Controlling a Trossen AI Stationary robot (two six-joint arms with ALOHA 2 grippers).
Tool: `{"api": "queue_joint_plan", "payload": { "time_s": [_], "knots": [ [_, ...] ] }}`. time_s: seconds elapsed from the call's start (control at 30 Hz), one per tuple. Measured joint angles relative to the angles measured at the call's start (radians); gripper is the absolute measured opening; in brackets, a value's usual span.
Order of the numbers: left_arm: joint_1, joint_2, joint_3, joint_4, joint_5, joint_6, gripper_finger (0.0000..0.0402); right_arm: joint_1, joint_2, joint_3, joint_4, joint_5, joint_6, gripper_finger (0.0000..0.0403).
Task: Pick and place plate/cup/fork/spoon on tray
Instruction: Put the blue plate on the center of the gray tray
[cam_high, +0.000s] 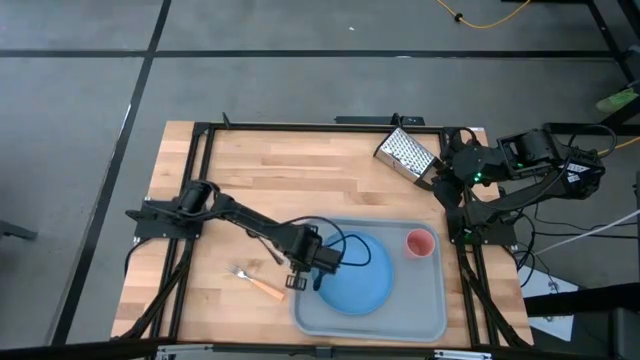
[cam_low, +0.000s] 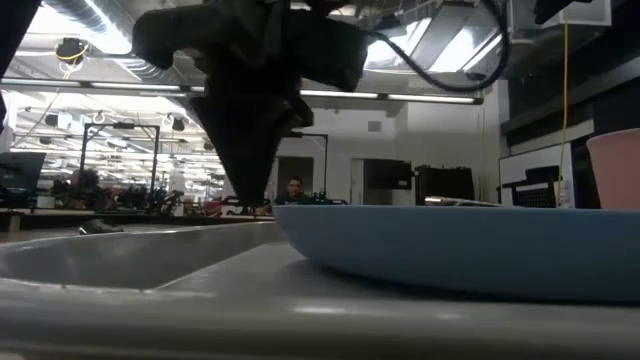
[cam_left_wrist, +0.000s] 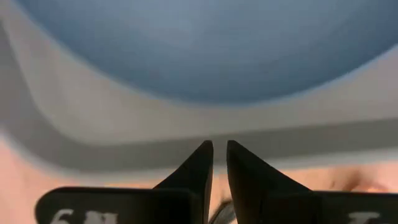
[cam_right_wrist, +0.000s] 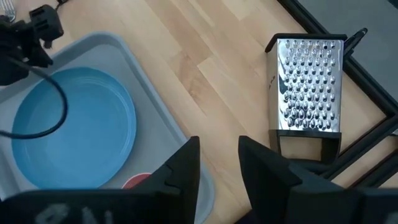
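The light-blue plate (cam_high: 357, 276) lies flat in the grey-blue tray (cam_high: 425, 310), and the pink-red cup (cam_high: 420, 243) stands in the tray's far right corner. The orange-handled fork (cam_high: 258, 284) lies on the table left of the tray. A thin dark thing (cam_high: 268, 248) under my left arm looks like the spoon lying on the table. My left gripper (cam_high: 299, 272) hangs over the tray's left rim (cam_left_wrist: 186, 134), fingers pointing down. They are shut to a narrow slit with nothing seen between them (cam_left_wrist: 219, 155). My right gripper (cam_right_wrist: 217, 158) is open and empty at the table's far right.
A metal box grater (cam_high: 405, 155) lies on the table at the far right, just left of my right gripper; it also shows in the right wrist view (cam_right_wrist: 308, 84). A black frame runs along the table's edges. Bare wood lies far and left of the tray.
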Motion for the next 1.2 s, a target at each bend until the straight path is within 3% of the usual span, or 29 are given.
{"api": "queue_joint_plan", "payload": {
  "time_s": [0.2,0.83,1.2],
  "knots": [
    [-0.023,0.000,0.000,0.051,0.048,0.000,0.0041,0.000,0.000,0.000,0.000,0.000,-0.018,0.0115],
    [-0.035,0.039,0.000,0.170,0.051,0.025,0.0041,0.000,0.000,0.000,0.000,0.000,-0.021,0.0115],
    [-0.034,0.017,0.045,0.122,0.041,0.032,0.0041,0.000,0.000,0.000,0.000,0.000,-0.020,0.0115]
  ]
}}
